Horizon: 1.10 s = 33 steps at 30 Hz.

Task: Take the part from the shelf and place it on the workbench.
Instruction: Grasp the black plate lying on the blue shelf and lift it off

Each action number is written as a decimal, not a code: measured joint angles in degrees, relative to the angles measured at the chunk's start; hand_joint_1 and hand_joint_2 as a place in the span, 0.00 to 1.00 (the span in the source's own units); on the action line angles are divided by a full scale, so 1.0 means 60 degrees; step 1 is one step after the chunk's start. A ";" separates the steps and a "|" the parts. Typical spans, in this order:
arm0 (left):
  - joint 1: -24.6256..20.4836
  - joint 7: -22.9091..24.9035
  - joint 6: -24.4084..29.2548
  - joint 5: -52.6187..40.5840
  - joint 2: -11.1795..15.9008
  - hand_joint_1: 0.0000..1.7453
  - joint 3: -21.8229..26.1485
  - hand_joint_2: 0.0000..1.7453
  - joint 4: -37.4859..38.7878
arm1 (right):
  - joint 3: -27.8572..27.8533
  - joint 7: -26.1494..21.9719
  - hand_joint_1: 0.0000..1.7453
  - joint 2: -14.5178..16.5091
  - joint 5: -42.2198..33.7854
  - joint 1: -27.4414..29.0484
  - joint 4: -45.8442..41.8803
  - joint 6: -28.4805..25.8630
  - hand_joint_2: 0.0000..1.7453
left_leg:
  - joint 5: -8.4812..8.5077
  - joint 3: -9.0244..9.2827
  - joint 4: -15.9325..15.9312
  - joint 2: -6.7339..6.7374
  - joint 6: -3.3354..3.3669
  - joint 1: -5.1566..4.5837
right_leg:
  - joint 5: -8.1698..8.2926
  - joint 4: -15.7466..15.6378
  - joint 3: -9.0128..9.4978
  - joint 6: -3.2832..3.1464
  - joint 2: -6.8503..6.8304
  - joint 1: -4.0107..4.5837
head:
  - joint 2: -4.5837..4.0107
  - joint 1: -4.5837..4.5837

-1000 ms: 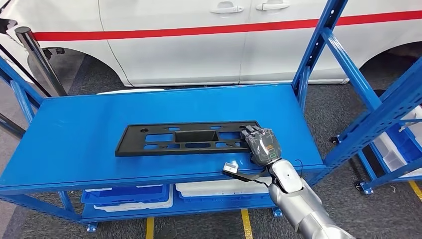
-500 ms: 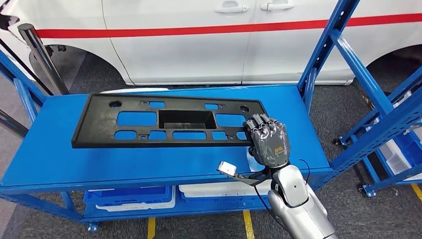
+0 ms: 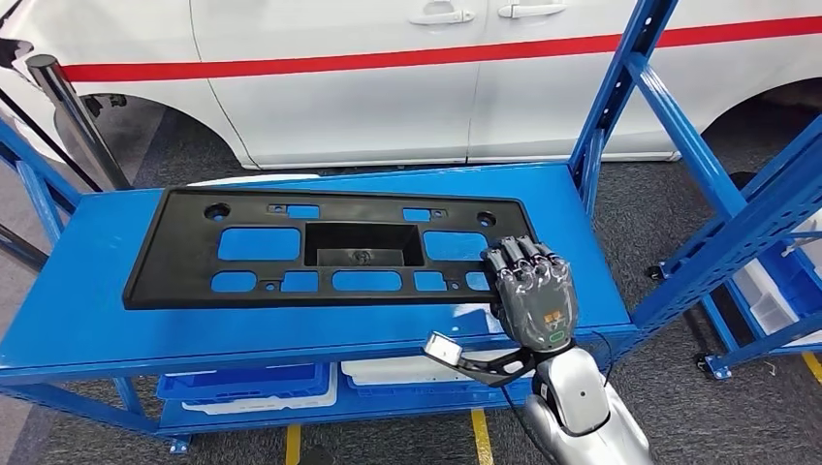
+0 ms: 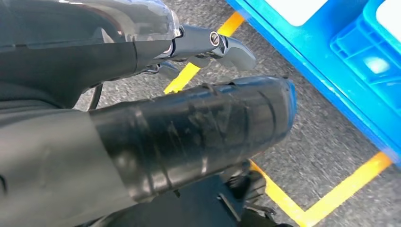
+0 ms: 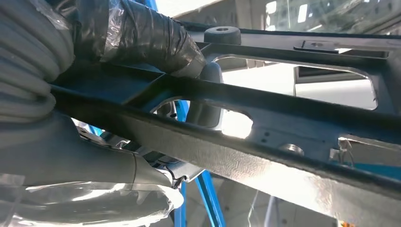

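The part (image 3: 174,252) is a long flat black plastic frame with several rectangular cutouts. It hangs tilted above the blue shelf top (image 3: 97,329), its broad face turned up toward me. My right hand (image 3: 533,295) grips its right end, fingers over the top face. In the right wrist view the taped thumb (image 5: 151,38) and the fingers clamp a bar of the part (image 5: 293,123). My left hand (image 4: 189,123) hangs over the grey floor with nothing in it, its fingers apart.
A white car (image 3: 388,87) with a red stripe stands close behind the shelf. Blue uprights (image 3: 611,97) rise at the shelf's right end, and another blue rack (image 3: 766,213) stands further right. Blue and white bins (image 3: 252,383) sit on the lower level. A dark post (image 3: 73,116) leans at the left.
The part has come up off the shelf top and tipped its face toward me, looking larger. My right hand has moved nearer with it.
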 joint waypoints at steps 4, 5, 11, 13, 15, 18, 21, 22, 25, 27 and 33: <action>0.0101 -0.0291 -0.0092 0.0155 0.0033 0.00 0.0036 0.00 0.0000 | 0.0006 0.0057 1.00 0.0112 0.0528 0.0624 -0.0667 -0.0020 1.00 | 0.0064 0.0107 -0.0249 -0.0014 0.0169 0.0015 | -0.0076 0.0040 -0.0004 0.0208 -0.0006 -0.0003 | 0.0000 0.0006; 0.0113 -0.0379 -0.0125 0.0201 0.0043 0.00 0.0056 0.25 0.0000 | 0.0021 0.0078 1.00 0.0165 0.0662 0.0790 -0.0834 -0.0025 1.00 | 0.0103 0.0142 -0.0313 -0.0009 0.0230 0.0044 | -0.0259 0.0276 -0.0095 0.0242 -0.0005 -0.0002 | 0.0000 0.0010; 0.0225 -0.0734 -0.0218 0.0420 0.0073 0.00 0.0141 1.00 0.0000 | 0.0373 0.0500 1.00 0.0396 0.0909 0.1653 -0.1442 -0.0049 1.00 | 0.0092 0.0168 -0.0310 -0.0008 0.0306 0.0050 | -0.1013 0.2280 -0.0974 0.0351 -0.0006 -0.0047 | 0.0000 0.0017; 0.0234 -0.0779 -0.0230 0.0451 0.0076 0.00 0.0158 1.00 0.0000 | 0.0568 0.0585 1.00 0.0427 0.0921 0.1762 -0.1528 -0.0049 1.00 | 0.0026 0.0161 -0.0214 -0.0017 0.0248 0.0055 | -0.0450 0.1077 -0.0350 0.0333 -0.0007 -0.0080 | 0.0000 0.0018; 0.0235 -0.0801 -0.0261 0.0488 0.0081 0.00 0.0168 1.00 0.0000 | 0.0761 0.0652 1.00 0.0455 0.0929 0.1837 -0.1601 -0.0049 1.00 | -0.0049 0.0129 -0.0103 -0.0023 0.0147 0.0025 | -0.0207 0.0210 0.0089 0.0258 0.0007 -0.0062 | 0.0000 0.0014; 0.0245 -0.0812 -0.0271 0.0512 0.0091 0.00 0.0176 1.00 0.0000 | 0.0989 0.0777 1.00 0.0478 0.0933 0.1899 -0.1694 -0.0049 1.00 | -0.0073 0.0112 -0.0092 -0.0022 -0.0012 0.0013 | -0.0193 0.0080 0.0129 0.0093 0.0019 -0.0023 | 0.0000 0.0010; 0.0244 -0.0815 -0.0248 0.0512 0.0099 0.00 0.0176 1.00 0.0000 | 0.1080 0.0833 1.00 0.0488 0.0930 0.1901 -0.1752 -0.0049 1.00 | -0.0146 0.0098 -0.0039 -0.0017 -0.0100 0.0043 | -0.0145 0.0011 0.0160 -0.0022 0.0004 -0.0072 | 0.0000 0.0010; 0.0244 -0.0815 -0.0246 0.0512 0.0100 0.00 0.0176 1.00 0.0000 | 0.1086 0.0834 1.00 0.0489 0.0929 0.1901 -0.1754 -0.0049 1.00 | -0.0163 0.0097 -0.0020 -0.0015 -0.0105 0.0049 | -0.0144 0.0009 0.0163 -0.0027 0.0001 -0.0073 | 0.0000 0.0011; 0.0243 -0.0818 -0.0241 0.0512 0.0098 0.00 0.0176 1.00 0.0000 | 0.1099 0.0839 1.00 0.0489 0.0929 0.1898 -0.1765 -0.0049 1.00 | -0.0247 0.0064 0.0085 -0.0010 -0.0127 0.0049 | -0.0143 -0.0003 0.0170 -0.0043 0.0000 -0.0073 | 0.0000 0.0009; 0.0252 -0.0791 -0.0176 0.0548 0.0098 0.00 0.0178 1.00 0.0000 | 0.1144 0.0864 1.00 0.0499 0.0923 0.1901 -0.1775 -0.0049 1.00 | -0.0687 -0.0346 0.0988 -0.0004 -0.0186 0.0060 | -0.0141 -0.0010 0.0165 -0.0085 -0.0010 -0.0067 | 0.0000 0.0003; 0.0252 -0.0414 0.0395 0.0750 0.0100 0.00 0.0237 1.00 0.0000 | 0.1219 0.0918 1.00 0.0511 0.0884 0.1919 -0.1764 -0.0049 1.00 | -0.0145 0.0097 0.0135 0.0000 -0.0080 0.0031 | -0.0150 0.0009 0.0185 -0.0059 -0.0015 0.0006 | 0.0000 -0.0001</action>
